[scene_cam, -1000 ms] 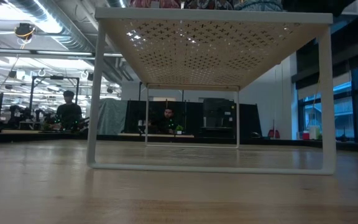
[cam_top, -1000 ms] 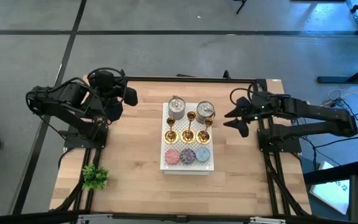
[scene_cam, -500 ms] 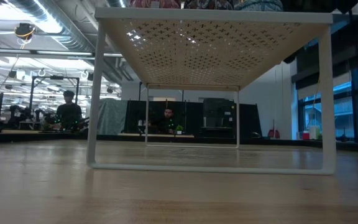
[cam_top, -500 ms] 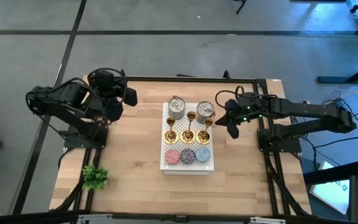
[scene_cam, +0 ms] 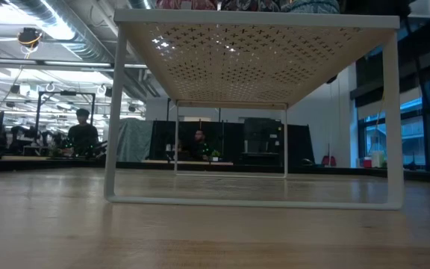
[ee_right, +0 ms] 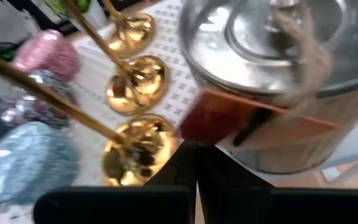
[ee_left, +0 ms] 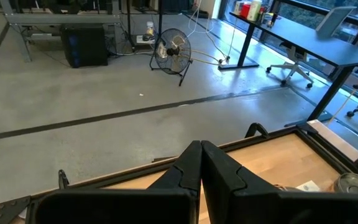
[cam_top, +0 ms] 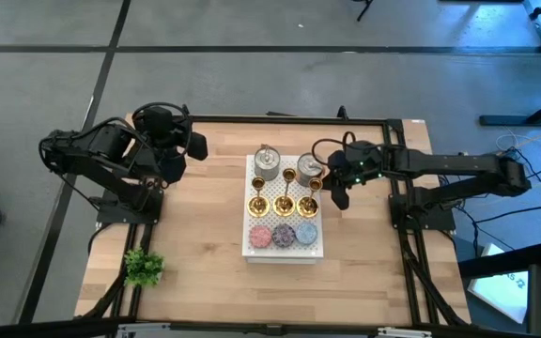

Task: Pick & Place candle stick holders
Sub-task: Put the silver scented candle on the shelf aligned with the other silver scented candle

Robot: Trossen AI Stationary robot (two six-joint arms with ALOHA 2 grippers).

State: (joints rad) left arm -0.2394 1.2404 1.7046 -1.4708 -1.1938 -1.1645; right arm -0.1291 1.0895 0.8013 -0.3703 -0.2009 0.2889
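Three shiny gold candle stick holders (cam_top: 284, 201) stand in a row on the white perforated metal shelf (cam_top: 319, 247), between two squat silvery pots (cam_top: 267, 165) and three flat round discs (cam_top: 284, 235). The right tool (cam_top: 335, 192), pressed together on nothing, hangs just beside the shelf's edge near the nearest holder (ee_right: 137, 151); its wrist view cuts off the holders' tops. The left tool (ee_left: 199, 163), also pressed together, waits over the far left tabletop (cam_top: 205, 244).
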